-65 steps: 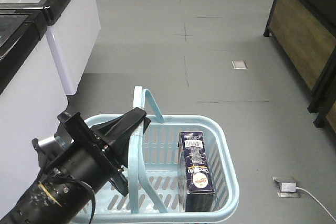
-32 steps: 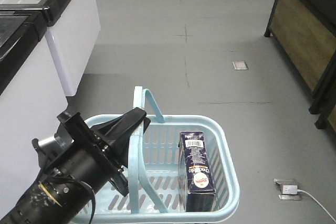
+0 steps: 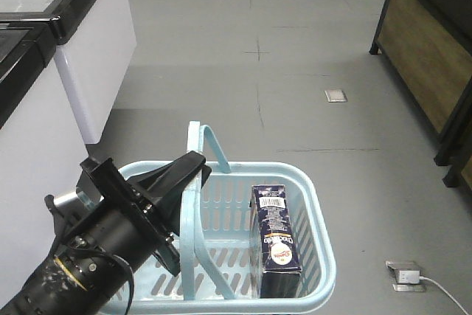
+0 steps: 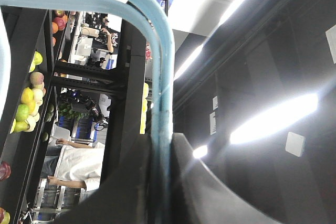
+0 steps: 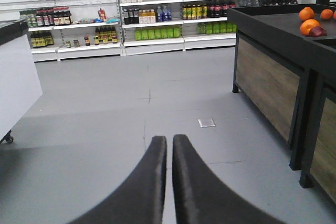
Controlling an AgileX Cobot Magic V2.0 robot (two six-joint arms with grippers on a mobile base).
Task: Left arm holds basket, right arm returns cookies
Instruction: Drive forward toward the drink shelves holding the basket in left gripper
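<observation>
Since a second ago the surroundings have slid in the front view: the white counter (image 3: 92, 57) sits further left and the grey floor outlet box (image 3: 404, 274) lower, while basket, box and arm keep their places in the frame.

We see the tall dark navy cardboard cookie box (image 3: 276, 237) standing upright inside the light blue plastic shopping basket (image 3: 325, 256), in its right half and near the right wall, white barcode patch uppermost and round white logo below.

The black cylindrical left arm (image 3: 110, 241) comes in from the lower left and slants up to the basket's near hoop handle (image 3: 192, 219), a silver-grey block at its side. Its wedge-shaped left gripper (image 3: 196, 163) is clamped on that handle. In the left wrist view the blue bar runs straight between the two dark fingers (image 4: 131, 182).

Of the right arm we see only the right gripper (image 5: 169, 141), held well apart from the basket. Its two black fingers are pressed almost together with only a thin slit between them, gripping nothing, and point across bare grey floor towards white shelves of bottles (image 5: 157, 14). A dark wood-panelled stand (image 5: 273, 72) carrying oranges (image 5: 310, 24) stands at the right.
</observation>
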